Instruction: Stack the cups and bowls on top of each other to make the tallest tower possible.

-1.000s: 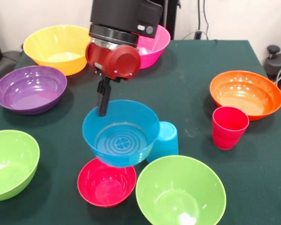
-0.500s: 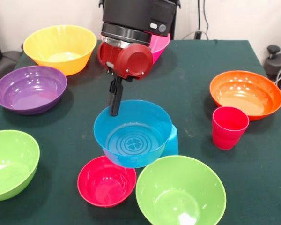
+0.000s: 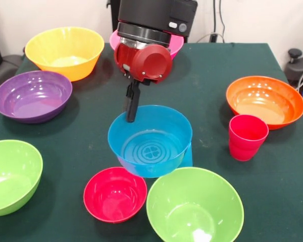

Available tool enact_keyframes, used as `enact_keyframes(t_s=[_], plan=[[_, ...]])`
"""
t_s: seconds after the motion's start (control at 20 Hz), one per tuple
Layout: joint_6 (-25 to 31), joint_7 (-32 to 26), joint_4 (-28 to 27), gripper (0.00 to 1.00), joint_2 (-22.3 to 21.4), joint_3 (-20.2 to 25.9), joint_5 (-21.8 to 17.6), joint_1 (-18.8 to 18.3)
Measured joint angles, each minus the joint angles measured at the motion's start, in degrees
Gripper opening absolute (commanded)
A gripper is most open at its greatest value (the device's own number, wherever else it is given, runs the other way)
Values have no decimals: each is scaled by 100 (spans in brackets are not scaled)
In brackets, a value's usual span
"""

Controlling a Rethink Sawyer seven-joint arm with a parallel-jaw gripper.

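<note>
Gripper (image 3: 132, 112) pinches the far rim of the blue bowl (image 3: 150, 141), dark fingers (image 3: 132, 103) pressed together on the wall. Red and black arm (image 3: 149, 35) comes down from above. Blue bowl is held upright, covering most of the light blue cup (image 3: 188, 154), of which only a sliver shows at the bowl's right side. Small red bowl (image 3: 114, 194) sits just in front, on the dark green table (image 3: 207, 70). One lime green bowl (image 3: 194, 205) is beside it to the right, another (image 3: 10, 176) at the left edge. Red-pink cup (image 3: 247, 137) stands upright beside the orange bowl (image 3: 265, 101). Purple bowl (image 3: 33, 96), yellow-orange bowl (image 3: 64, 52) and pink bowl (image 3: 174, 44) stand farther back.
</note>
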Motion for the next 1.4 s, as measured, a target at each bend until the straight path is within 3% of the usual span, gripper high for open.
enact_keyframes(t_s=[0.75, 1.4], plan=[[0, 153, 207, 0, 26, -294, 478, 658], [0, 153, 273, 0, 21, -375, 566, 694]])
